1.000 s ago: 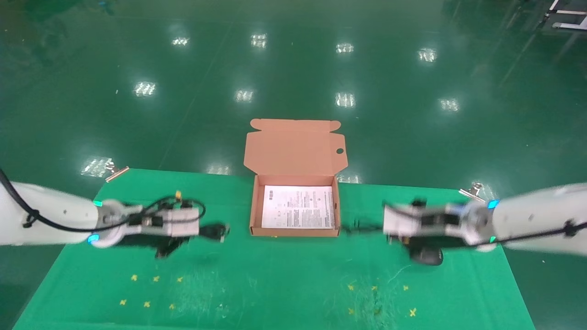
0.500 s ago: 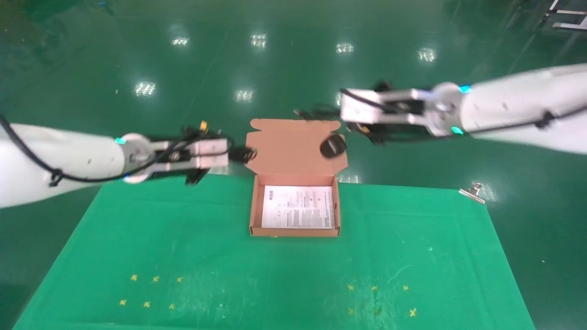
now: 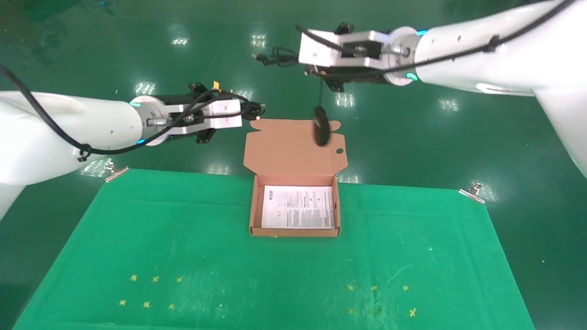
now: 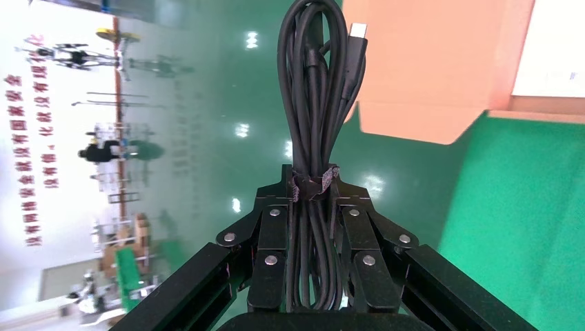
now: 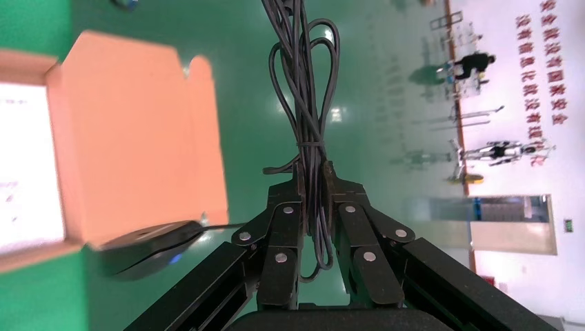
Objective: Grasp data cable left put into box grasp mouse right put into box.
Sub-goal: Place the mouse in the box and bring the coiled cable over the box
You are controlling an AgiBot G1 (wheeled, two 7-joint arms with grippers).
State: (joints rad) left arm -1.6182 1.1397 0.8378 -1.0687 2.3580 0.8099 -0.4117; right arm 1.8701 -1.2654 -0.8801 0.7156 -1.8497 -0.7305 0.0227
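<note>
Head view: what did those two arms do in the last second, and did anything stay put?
Both arms rose from the green mat toward the box's far side. The left tool carries the bundled data cable. The right tool grips the mouse's cord, so the mouse dangles before the lid. The box and its printed sheet did not move.

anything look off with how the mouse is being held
Yes: the right end effector is shut on the mouse's bundled cord, not its body, so the mouse dangles freely in front of the box lid.
</note>
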